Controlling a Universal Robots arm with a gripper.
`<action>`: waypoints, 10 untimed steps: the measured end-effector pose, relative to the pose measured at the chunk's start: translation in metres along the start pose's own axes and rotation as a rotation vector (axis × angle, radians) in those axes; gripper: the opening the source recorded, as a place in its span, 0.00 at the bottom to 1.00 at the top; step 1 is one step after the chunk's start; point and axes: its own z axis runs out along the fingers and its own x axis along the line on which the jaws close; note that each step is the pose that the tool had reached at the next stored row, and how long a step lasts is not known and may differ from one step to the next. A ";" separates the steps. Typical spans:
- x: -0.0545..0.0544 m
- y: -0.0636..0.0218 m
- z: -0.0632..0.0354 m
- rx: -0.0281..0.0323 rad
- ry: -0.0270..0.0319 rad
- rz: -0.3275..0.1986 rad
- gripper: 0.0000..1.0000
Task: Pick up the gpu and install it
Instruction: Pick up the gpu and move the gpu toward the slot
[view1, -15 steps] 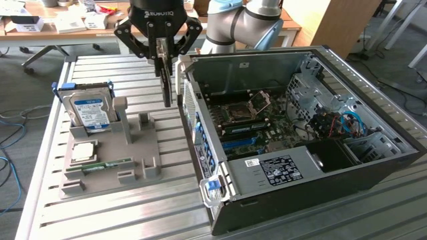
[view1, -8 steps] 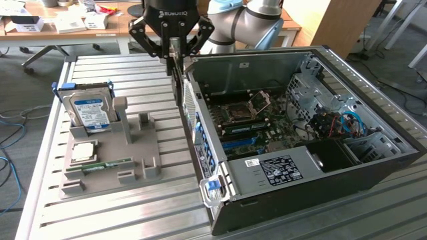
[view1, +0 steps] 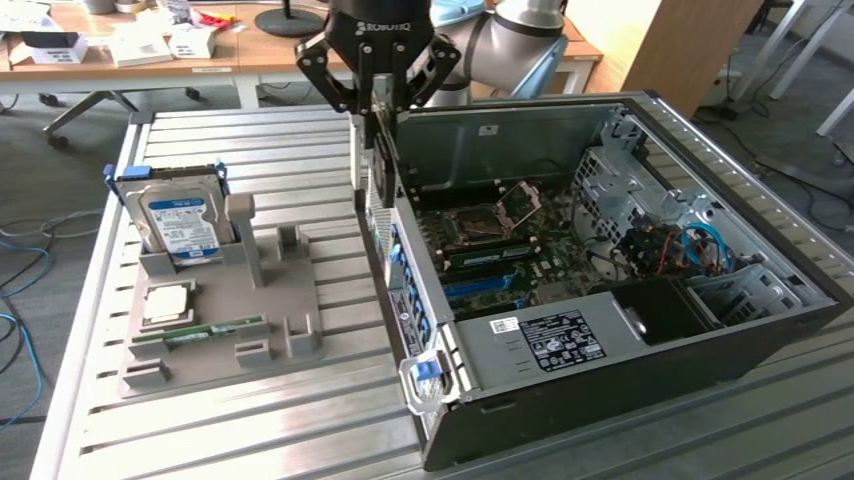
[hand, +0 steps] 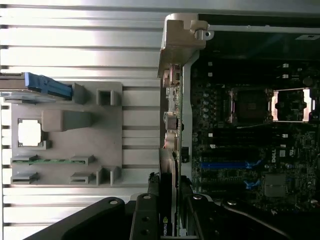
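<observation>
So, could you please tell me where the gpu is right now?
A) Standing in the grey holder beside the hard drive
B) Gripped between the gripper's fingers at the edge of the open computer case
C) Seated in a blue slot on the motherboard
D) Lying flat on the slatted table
B: the gripper is shut on the gpu, which hangs edge-down at the wall of the open computer case, apart from the grey holder.

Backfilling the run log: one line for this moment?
gripper: shut on gpu | gpu: upright, at case edge, not seated | step: install
</observation>
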 end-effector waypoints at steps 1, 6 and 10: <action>-0.004 0.0001 0.0001 0.0000 0.0000 0.000 0.27; -0.021 0.0003 0.0005 0.0000 0.0000 0.000 0.27; -0.037 0.0004 0.0010 0.0000 0.0000 0.000 0.27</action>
